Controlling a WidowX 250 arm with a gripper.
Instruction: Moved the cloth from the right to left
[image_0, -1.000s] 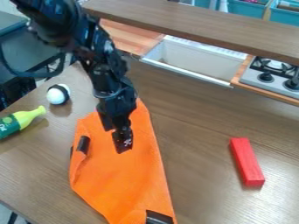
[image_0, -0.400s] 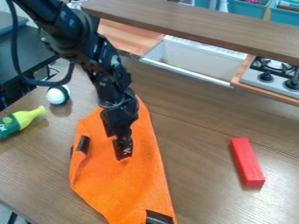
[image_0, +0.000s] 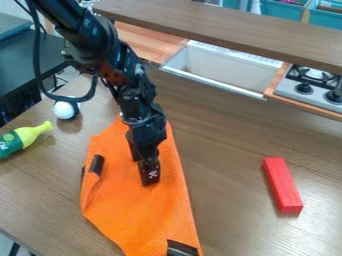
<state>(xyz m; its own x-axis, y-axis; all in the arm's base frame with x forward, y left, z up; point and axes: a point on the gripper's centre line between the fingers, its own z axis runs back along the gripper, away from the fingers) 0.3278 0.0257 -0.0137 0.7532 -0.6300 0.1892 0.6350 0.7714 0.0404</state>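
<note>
The black gripper (image_0: 148, 172) hangs over the upper middle of the orange cloth (image_0: 143, 215), its tips low against the fabric; whether any fabric is pinched is unclear. The cloth lies left of centre, stretching from under the arm down to the bottom edge of the view. Its left side is folded over, with a dark patch on the fold, and another dark patch sits at the bottom right corner. Part of the cloth's upper end is hidden behind the arm.
A yellow-green bottle (image_0: 24, 139) and a white ball with a dark band (image_0: 65, 109) are at the left. A red block (image_0: 282, 185) lies at the right. Behind are a white sink (image_0: 224, 67), a stove (image_0: 310, 87) and a raised brown shelf (image_0: 227, 25).
The gripper has moved down and slightly right in the view. The cloth's upper end has shifted slightly, while its lower part, the bottle and the block look the same.
</note>
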